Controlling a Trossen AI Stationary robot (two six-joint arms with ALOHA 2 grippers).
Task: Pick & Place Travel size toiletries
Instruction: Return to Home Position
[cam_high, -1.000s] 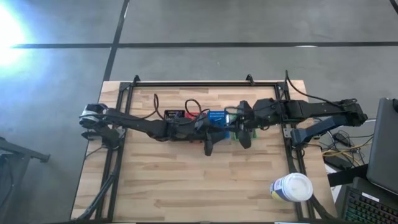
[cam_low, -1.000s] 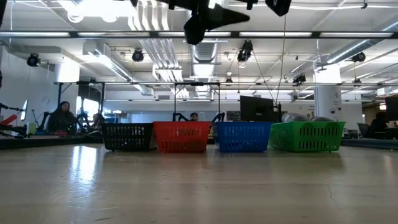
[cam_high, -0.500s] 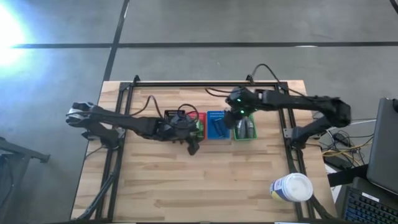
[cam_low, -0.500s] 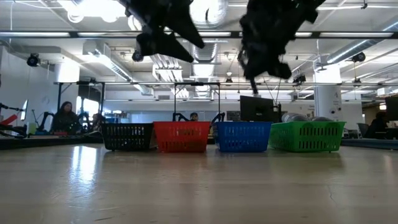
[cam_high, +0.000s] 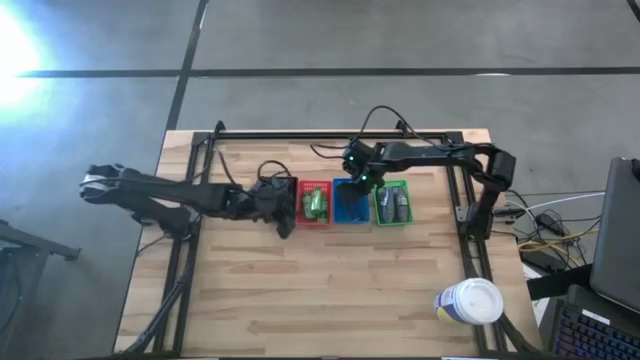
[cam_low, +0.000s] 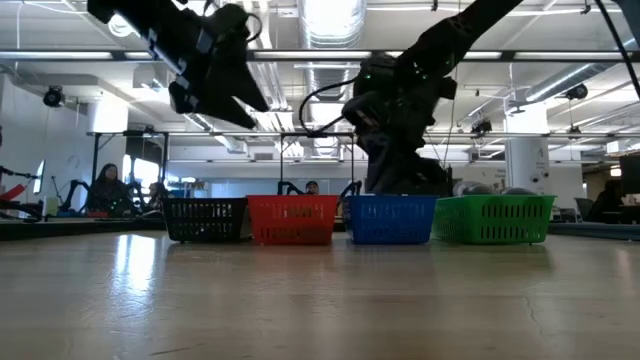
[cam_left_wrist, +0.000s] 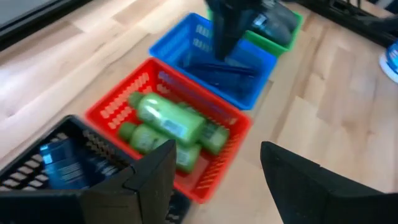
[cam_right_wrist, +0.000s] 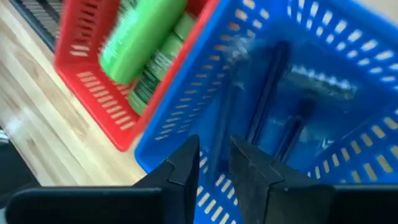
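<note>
Four mesh baskets stand in a row: black (cam_high: 277, 187), red (cam_high: 316, 190), blue (cam_high: 349, 215), green (cam_high: 392, 222). Green bottles (cam_left_wrist: 168, 123) lie in the red one. Thin black sticks (cam_right_wrist: 273, 99) lie in the blue one. Dark grey containers (cam_high: 393, 206) lie in the green one, and a dark tube (cam_left_wrist: 55, 163) in the black one. My left gripper (cam_left_wrist: 214, 180) is open and empty, above the table just near of the black basket (cam_left_wrist: 93, 146). My right gripper (cam_right_wrist: 214, 165) is low over the blue basket (cam_right_wrist: 323, 162); its fingers are a narrow gap apart, with blue mesh showing between them.
A large white round canister (cam_high: 468, 302) stands near the table's near right corner. A black frame (cam_high: 330, 134) runs along the far, left and right sides of the table. The wooden top (cam_high: 330, 290) spreads out near of the baskets. People sit in the room behind.
My right gripper has swung from above the table near of the green basket toward the far edge and left, then come down over the blue basket. My left gripper has drawn back toward the table's left, from near of the blue basket to near of the black one.
</note>
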